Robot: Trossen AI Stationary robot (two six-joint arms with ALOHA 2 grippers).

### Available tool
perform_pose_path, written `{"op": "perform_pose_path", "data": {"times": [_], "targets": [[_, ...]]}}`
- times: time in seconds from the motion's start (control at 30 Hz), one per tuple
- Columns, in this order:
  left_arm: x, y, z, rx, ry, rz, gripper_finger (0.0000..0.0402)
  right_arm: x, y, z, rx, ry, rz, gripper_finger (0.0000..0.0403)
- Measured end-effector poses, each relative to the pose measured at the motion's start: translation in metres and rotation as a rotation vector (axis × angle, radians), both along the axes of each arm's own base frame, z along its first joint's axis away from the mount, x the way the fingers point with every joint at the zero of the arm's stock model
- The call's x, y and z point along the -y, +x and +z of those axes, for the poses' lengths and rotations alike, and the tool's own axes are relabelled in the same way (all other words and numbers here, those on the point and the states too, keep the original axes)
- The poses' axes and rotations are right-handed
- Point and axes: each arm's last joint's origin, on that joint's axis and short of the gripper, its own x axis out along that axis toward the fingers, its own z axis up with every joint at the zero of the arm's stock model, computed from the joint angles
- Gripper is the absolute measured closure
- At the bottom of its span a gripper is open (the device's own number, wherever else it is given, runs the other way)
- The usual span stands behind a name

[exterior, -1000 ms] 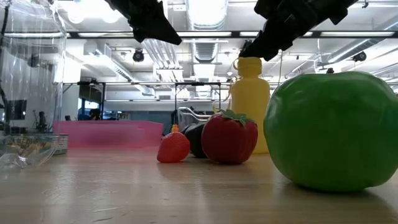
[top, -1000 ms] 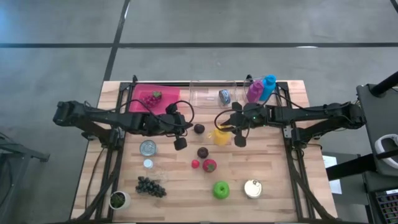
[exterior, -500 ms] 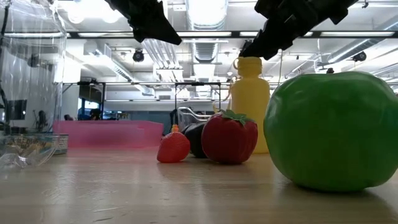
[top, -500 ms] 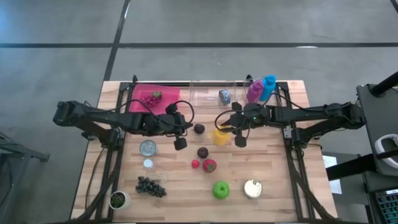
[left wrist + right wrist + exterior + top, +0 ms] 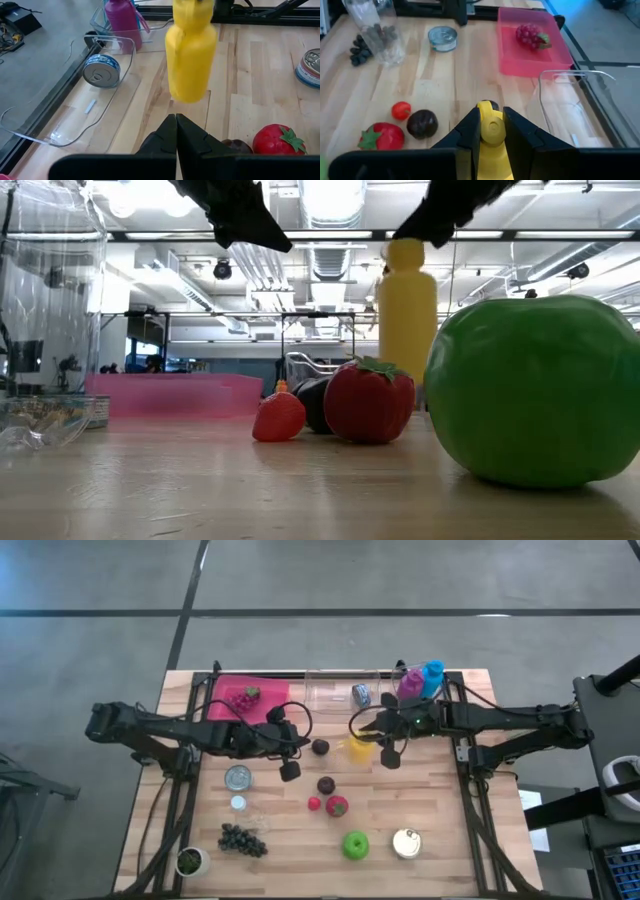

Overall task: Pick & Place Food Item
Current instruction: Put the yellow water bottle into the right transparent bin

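Two arms hang over the middle of the wooden table (image 5: pixel 440 840). The right gripper (image 5: pixel 492 131) has its fingers clamped around the neck of the yellow bottle (image 5: pixel 190 50), which hangs upright, clear of the table, just in front of the clear tray (image 5: pixel 107 97) holding a tin can (image 5: pixel 101 70). The left gripper (image 5: pixel 176 131) hovers nearby, fingers pressed together and empty, above a strawberry (image 5: pixel 278 140) and a dark plum (image 5: pixel 422 123).

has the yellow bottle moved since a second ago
Yes. The yellow bottle, gripped by the right gripper, has risen against the strawberry; its base is now off the table.
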Motion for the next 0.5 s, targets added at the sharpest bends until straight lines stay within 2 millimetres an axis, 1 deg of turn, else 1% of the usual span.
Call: {"op": "perform_pose_path", "data": {"times": [0.2,0.37,0.5], "targets": [[0.000,0.000,0.000,-0.003,0.003,-0.002,0.0400,0.000,-0.012,0.027,0.008,0.017,-0.030,0.0343],[0.000,0.000,0.000,-0.009,0.021,-0.013,0.0400,0.002,-0.024,0.039,-0.006,0.019,-0.140,0.0342],[0.000,0.000,0.000,-0.005,0.021,-0.014,0.0400,0.004,-0.040,0.048,-0.015,0.006,-0.260,0.0342]]}}
